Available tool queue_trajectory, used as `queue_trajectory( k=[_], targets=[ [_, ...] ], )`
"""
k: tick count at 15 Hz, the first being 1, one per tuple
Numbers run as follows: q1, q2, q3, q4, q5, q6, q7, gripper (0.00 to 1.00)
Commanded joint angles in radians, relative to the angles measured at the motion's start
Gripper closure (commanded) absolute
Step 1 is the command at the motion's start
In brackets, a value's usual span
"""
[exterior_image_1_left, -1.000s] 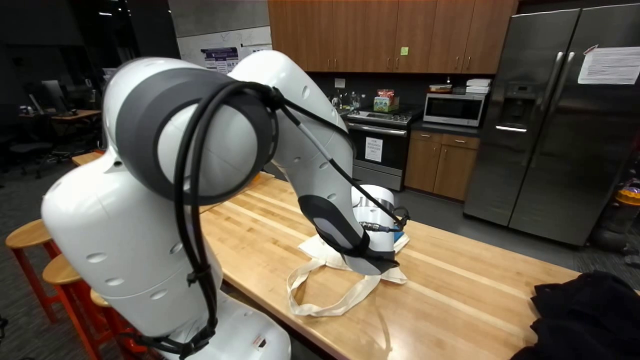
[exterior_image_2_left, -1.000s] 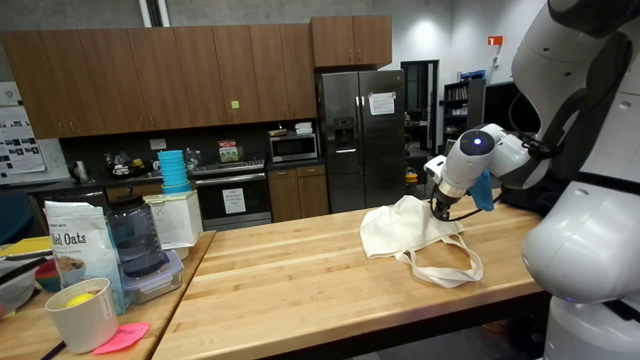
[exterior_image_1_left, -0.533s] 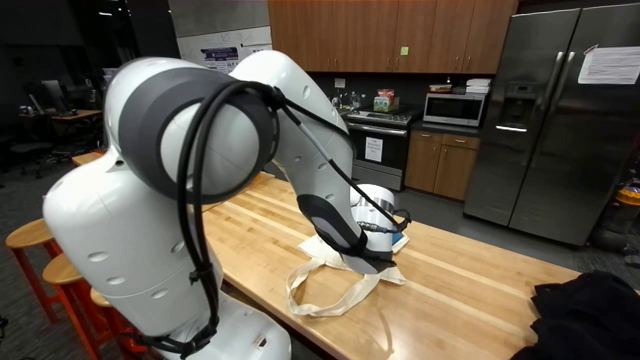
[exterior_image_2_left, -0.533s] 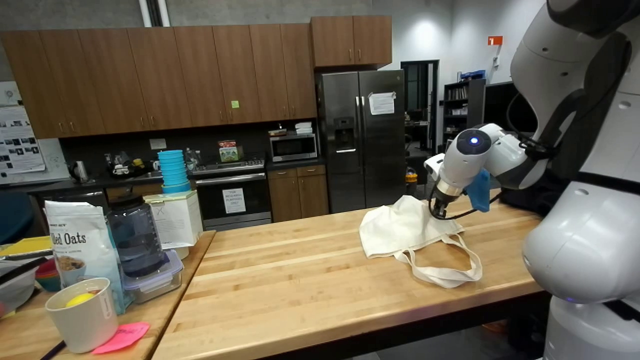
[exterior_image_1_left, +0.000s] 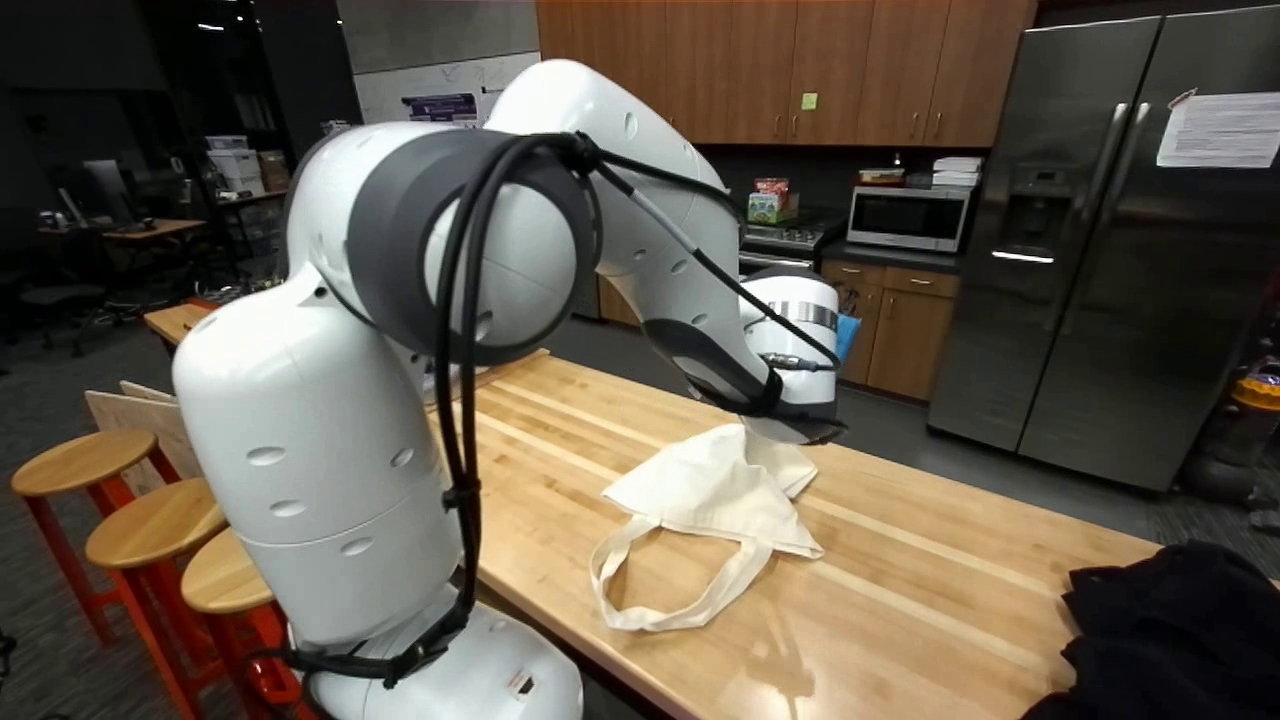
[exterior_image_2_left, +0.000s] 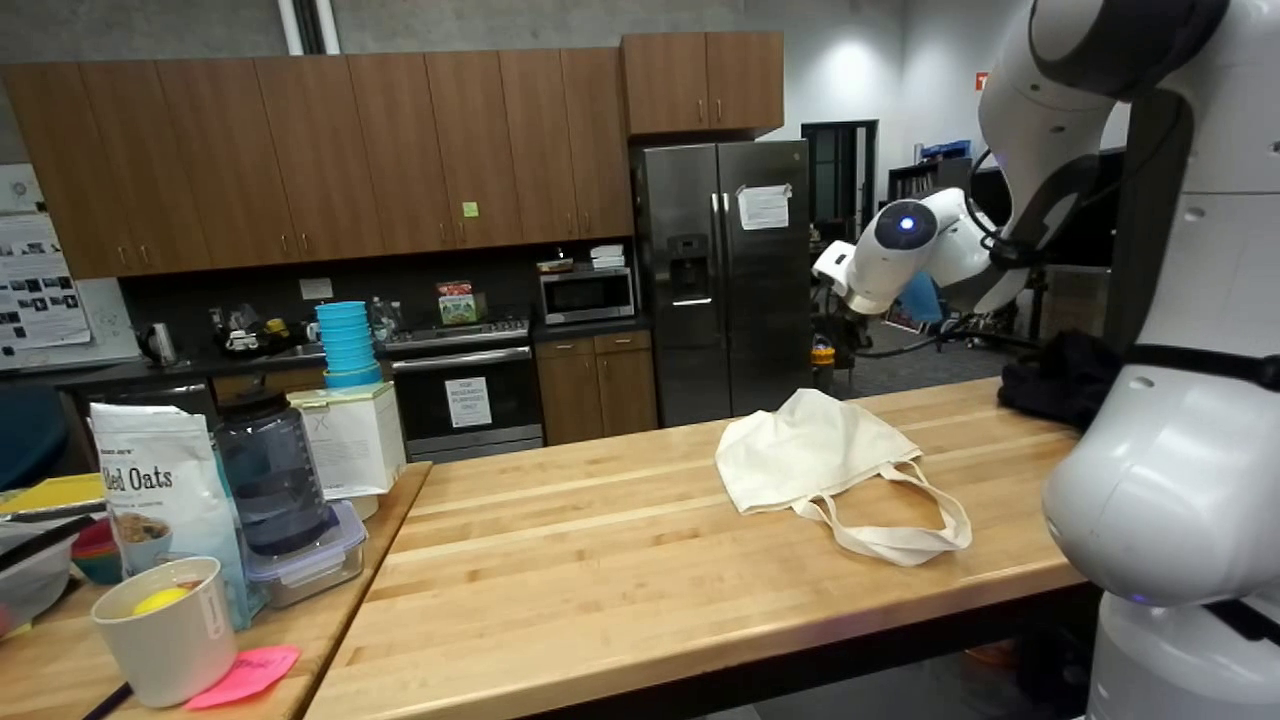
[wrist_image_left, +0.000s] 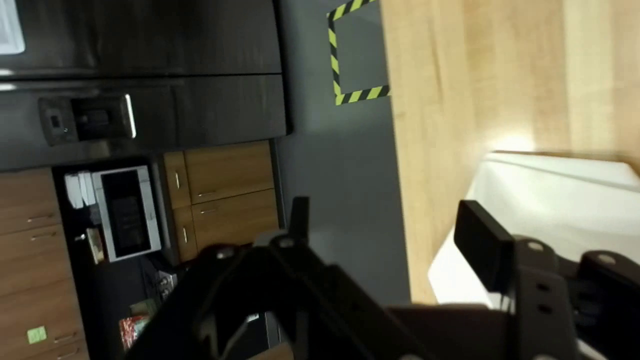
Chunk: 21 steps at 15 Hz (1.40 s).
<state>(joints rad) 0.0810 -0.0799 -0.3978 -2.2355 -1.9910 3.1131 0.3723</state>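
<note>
A cream cloth tote bag (exterior_image_1_left: 715, 485) lies crumpled on the wooden table (exterior_image_2_left: 560, 560), its handle loop spread toward the near edge. Both exterior views show it. My gripper (wrist_image_left: 385, 227) stands open in the wrist view, dark pads (wrist_image_left: 482, 245) far apart and nothing between them. In an exterior view the gripper (exterior_image_2_left: 845, 325) hangs above the bag and apart from it, dark against the background and hard to make out. The wrist view has the bag (wrist_image_left: 560, 210) below, partly behind the right-hand finger. A blue piece (exterior_image_2_left: 920, 298) is on the arm near the wrist.
Black cloth (exterior_image_1_left: 1180, 630) is heaped at one end of the table. An adjoining table bears an oats pouch (exterior_image_2_left: 165, 490), a dark jar (exterior_image_2_left: 265, 470), a mug (exterior_image_2_left: 165, 640) and a lidded container (exterior_image_2_left: 310, 560). Stools (exterior_image_1_left: 155, 520) stand beside the robot base.
My gripper has opened and risen off the bag, the arm lifting up and back from the tabletop. The bag stays on the table, shifted only slightly.
</note>
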Motion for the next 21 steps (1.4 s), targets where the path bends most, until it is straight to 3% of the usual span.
queue_trajectory(
  k=[1, 3, 4, 12, 15, 21],
  targets=[
    [0.005, 0.089, -0.02, 0.168, -0.162, 0.079, -0.008, 0.0],
    [0.019, 0.078, -0.014, 0.172, -0.344, 0.081, 0.062, 0.0],
    [0.004, 0.062, -0.004, 0.139, -0.233, 0.054, 0.021, 0.0],
    [0.005, 0.071, -0.002, 0.14, -0.242, 0.054, 0.035, 0.0],
    [0.015, 0.067, 0.011, 0.175, -0.196, 0.051, 0.007, 0.0],
    [0.024, 0.085, 0.022, 0.104, 0.016, 0.127, 0.0, 0.0]
  ],
)
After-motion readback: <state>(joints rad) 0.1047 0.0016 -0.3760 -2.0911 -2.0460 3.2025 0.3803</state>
